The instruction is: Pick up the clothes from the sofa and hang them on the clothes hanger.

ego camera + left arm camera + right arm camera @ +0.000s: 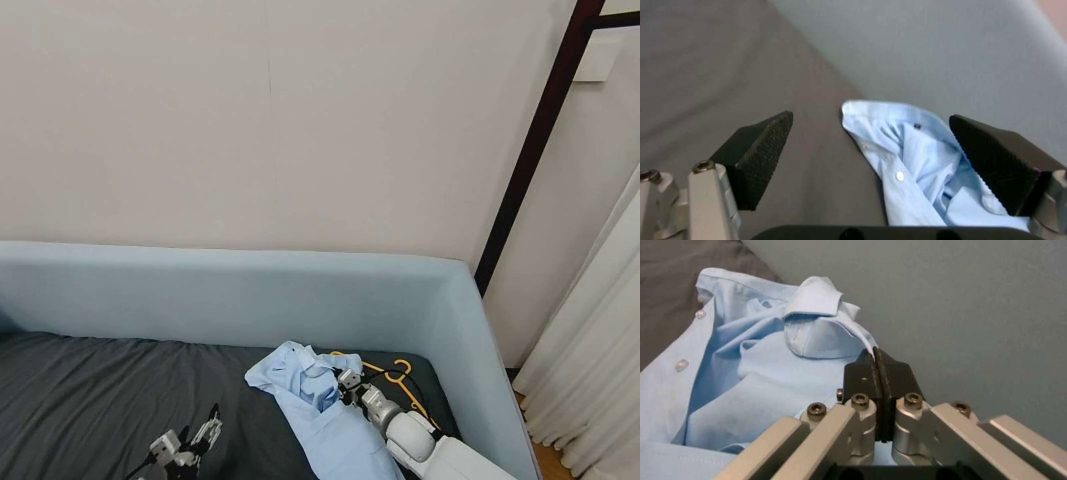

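Plain beige wall [250, 120] across the upper head view, with a thin vertical seam [268, 60] near the middle. Dark brown pole [530, 150] slants up the wall at right and meets a dark crossbar [620, 20] in the top corner. White pleated curtain [595, 370] hangs right of the pole. Small patch of wooden floor [553, 462] at the curtain's foot.

Quick headcount: one light-blue shirt [300, 412] at the right end of the seat, one yellow hanger [400, 368] just right of it, and one sofa [250, 290]. Two grippers: the left gripper [207, 425] nearer and to the left, the right gripper [347, 383] at the shirt. I count three white buttons [700, 314] on the shirt. One dark pole [533, 150] far right.
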You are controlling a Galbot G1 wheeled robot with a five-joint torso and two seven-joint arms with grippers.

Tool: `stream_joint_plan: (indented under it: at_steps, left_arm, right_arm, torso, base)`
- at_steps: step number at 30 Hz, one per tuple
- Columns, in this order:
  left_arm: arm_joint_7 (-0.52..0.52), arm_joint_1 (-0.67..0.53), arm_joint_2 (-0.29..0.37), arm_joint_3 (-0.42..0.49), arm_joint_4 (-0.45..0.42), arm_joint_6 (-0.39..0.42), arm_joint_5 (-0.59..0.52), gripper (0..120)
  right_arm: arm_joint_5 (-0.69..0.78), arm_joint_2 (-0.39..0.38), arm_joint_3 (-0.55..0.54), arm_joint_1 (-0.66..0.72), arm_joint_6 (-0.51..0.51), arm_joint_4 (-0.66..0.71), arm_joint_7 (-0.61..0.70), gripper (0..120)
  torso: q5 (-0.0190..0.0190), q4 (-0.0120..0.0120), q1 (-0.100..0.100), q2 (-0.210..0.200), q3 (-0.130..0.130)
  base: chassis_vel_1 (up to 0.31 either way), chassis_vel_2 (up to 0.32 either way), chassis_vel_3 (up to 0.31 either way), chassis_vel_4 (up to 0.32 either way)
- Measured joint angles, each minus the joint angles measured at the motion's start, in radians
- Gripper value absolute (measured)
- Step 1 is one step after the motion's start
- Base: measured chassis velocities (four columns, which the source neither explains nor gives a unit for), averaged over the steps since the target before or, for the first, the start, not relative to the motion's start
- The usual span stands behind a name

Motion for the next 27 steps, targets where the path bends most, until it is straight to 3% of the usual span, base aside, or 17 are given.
stream_joint_plan:
  at_steps: [7, 12, 20, 27]
  left_arm:
    - [-0.049, -0.189, -0.026, 0.073, 0.165, 0.073, -0.133, 91]
    - [-0.05, -0.261, -0.048, 0.093, 0.222, 0.084, -0.159, 91]
    - [-0.07, -0.431, -0.111, 0.114, 0.385, 0.153, -0.193, 93]
    - [-0.094, -0.491, -0.147, 0.11, 0.482, 0.208, -0.197, 92]
  right_arm:
    - [0.002, -0.057, 0.028, -0.032, -0.005, 0.058, 0.008, 0]
    - [0.007, -0.081, 0.041, -0.047, -0.006, 0.077, 0.009, 0]
    - [0.004, -0.11, 0.069, -0.085, -0.001, 0.098, 0.008, 0]
    - [0.002, -0.112, 0.069, -0.088, 0.0, 0.099, 0.009, 0]
  torso:
    - [0.0, 0.0002, 0.0, 0.0, 0.0]
    - [-0.0002, 0.0001, 0.0, 0.0, 0.0]
    - [-0.0001, 0.0001, 0.0, 0.0, 0.0]
    - [-0.0003, 0.0001, 0.0, 0.0, 0.0]
  base:
    - [0.0, 0.0, 0.0, 0.0]
    - [0.0, 0.0, 0.0, 0.0]
    - [0.0, 0.0, 0.0, 0.0]
    - [0.0, 0.0, 0.0, 0.0]
